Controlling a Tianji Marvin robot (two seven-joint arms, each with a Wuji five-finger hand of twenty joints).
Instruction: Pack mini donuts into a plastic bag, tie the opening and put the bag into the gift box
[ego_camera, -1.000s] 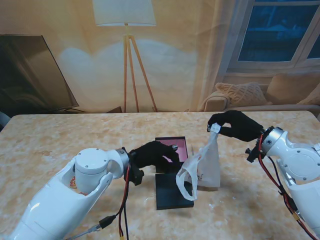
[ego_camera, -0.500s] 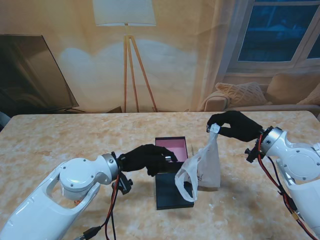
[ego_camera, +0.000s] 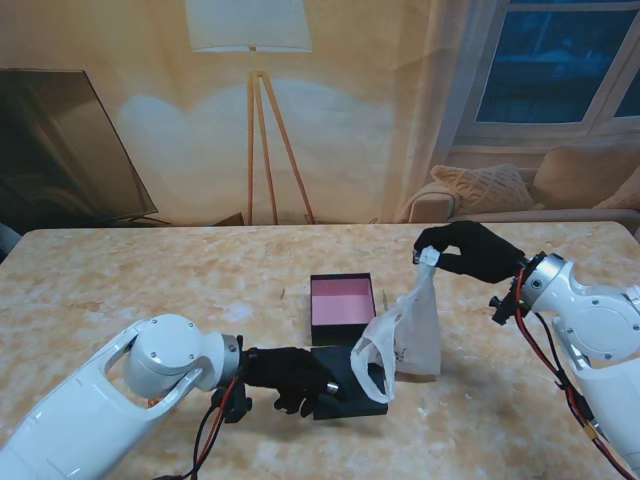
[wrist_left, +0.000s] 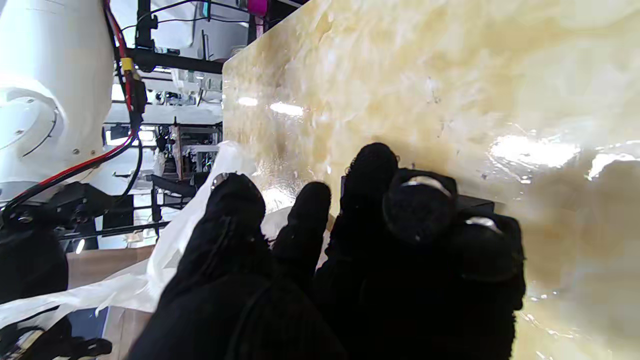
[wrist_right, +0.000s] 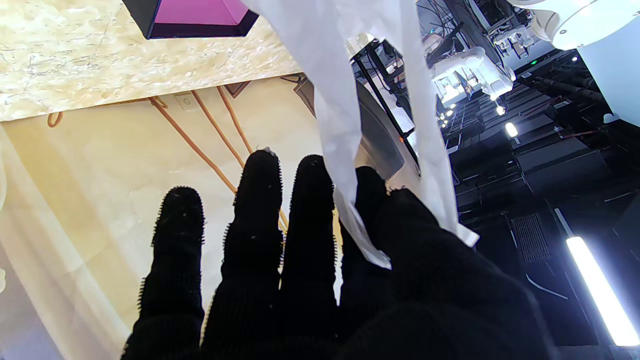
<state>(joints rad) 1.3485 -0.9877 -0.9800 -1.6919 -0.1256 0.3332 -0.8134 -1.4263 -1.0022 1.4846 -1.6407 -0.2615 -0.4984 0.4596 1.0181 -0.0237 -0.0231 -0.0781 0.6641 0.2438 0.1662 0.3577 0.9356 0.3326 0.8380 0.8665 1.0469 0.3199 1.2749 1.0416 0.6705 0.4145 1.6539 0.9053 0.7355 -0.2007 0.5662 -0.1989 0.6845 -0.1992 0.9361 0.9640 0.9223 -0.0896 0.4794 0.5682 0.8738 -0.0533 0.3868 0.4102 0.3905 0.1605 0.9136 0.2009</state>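
My right hand (ego_camera: 470, 250) is shut on the top corner of a white plastic bag (ego_camera: 412, 335) and holds it up so it hangs to the table. The bag's loose opening sags toward my left. The right wrist view shows the film (wrist_right: 340, 100) pinched between thumb and fingers (wrist_right: 310, 200). The gift box (ego_camera: 342, 298), black with a pink inside, sits open just left of the bag; it also shows in the right wrist view (wrist_right: 195, 15). Its black lid (ego_camera: 352, 390) lies nearer to me. My left hand (ego_camera: 290, 378) hovers over the lid's left edge with fingers (wrist_left: 365, 170) curled; anything inside them is hidden.
The marble-patterned table (ego_camera: 150, 270) stretches wide on both sides. Something small and orange (ego_camera: 150, 403) peeks out under my left forearm. A floor lamp, a dark screen and a sofa stand beyond the table's far edge.
My left hand has drawn back from over the gift box toward me and lowered over the lid's left edge. The right hand and the bag have stayed still.
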